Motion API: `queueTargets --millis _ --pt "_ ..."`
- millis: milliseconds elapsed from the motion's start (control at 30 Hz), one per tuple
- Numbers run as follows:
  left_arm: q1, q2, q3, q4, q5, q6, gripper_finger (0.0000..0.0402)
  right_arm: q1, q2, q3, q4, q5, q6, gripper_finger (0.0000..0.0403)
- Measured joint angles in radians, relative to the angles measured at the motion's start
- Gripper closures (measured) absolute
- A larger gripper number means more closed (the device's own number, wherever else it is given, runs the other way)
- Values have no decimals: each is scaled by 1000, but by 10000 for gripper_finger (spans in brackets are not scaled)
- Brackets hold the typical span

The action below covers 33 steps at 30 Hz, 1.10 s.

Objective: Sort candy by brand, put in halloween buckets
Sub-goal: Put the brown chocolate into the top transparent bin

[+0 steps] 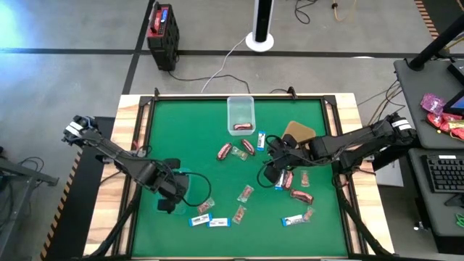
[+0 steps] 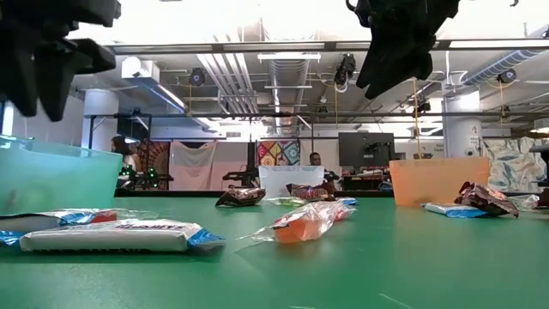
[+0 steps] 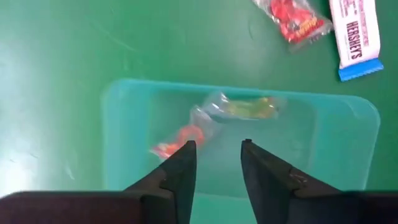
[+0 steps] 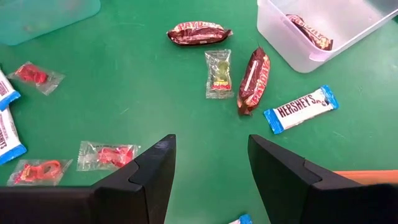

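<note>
Green felt covers the table point(image 1: 217, 116), and on it stand three containers: a clear tub point(image 1: 241, 114) at the far middle with one dark red bar point(image 4: 309, 31) already inside, a brown tray point(image 1: 299, 132) just beside the right arm, and a teal tub point(image 3: 323, 134) near the front left, holding two clear-wrapped sweets point(image 3: 217, 118). Most of the candy lies loose between them: dark red bars near the middle, blue-and-white bars point(image 1: 210, 221) along the front edge, clear-wrapped pieces scattered around. The left gripper point(image 3: 216, 163) hangs directly over the teal tub, fingers a narrow gap apart and holding nothing, so it looks to have no piece in hand for its next move. The right gripper point(image 4: 211, 163) hovers above the middle of the table, fingers partly open and empty. In front of it lie a small clear piece with green point(image 4: 218, 73) and, just beside that, a dark red bar point(image 4: 253, 79) whose long axis points roughly away from the gripper toward the clear tub. A blue-and-white bar point(image 4: 301, 109) sits close by, slanted. Judging by position, the right arm is much the nearer one to this cluster, and the red bar's home tub lies just beyond it.
</note>
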Motion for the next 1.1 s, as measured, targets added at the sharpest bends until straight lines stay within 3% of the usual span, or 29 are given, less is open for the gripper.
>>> queueTargets --millis 133,267,467,800,1100 --pt "1 -57 0 2 -102 97 284 -11 0 7 -11 -1 46 209" --pt "7 -136 -3 66 -264 317 284 -48 0 41 -12 -2 52 209" --pt "88 -293 -43 327 -260 648 291 -162 27 121 -28 -65 44 209" --pt "186 -490 -230 594 -242 666 296 -252 255 305 -199 -156 -43 209" --pt "186 -566 -289 648 -241 658 297 -286 467 408 -248 -282 -76 209"
